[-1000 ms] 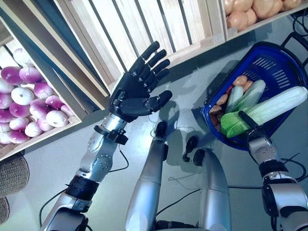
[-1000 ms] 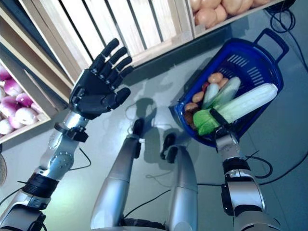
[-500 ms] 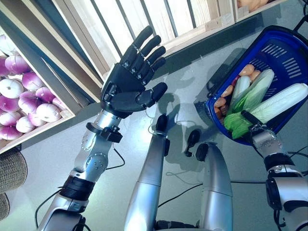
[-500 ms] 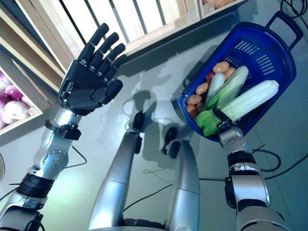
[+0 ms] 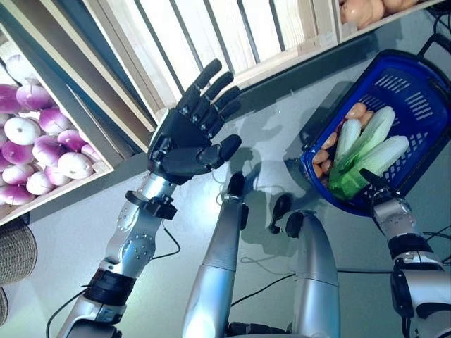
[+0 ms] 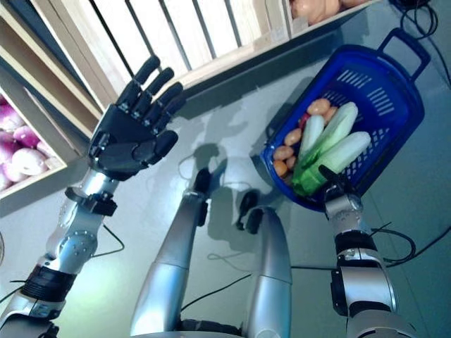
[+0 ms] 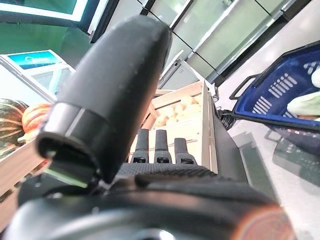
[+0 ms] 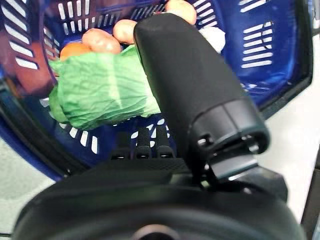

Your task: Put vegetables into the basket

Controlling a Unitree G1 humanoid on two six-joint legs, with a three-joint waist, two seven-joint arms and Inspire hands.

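My right hand is open inside the near end of the blue plastic basket at the right, over the cabbage it has just let go. Inside lie three long green-and-white cabbages, side by side, and several small orange-brown round vegetables behind them. The leafy end of a cabbage rests right against the thumb. My left hand is raised at centre left, palm up, fingers straight and spread, with nothing in it. The left wrist view shows the thumb and the basket far off.
A wooden crate of purple-and-white round vegetables stands at the left. An empty slatted crate runs along the back, and a crate of pale round vegetables sits at the top right. A wicker basket shows at the lower left edge.
The longest cabbage, which stuck out over the basket's right rim, has slid down fully inside. The left hand stays raised and open; the view has shifted a little.
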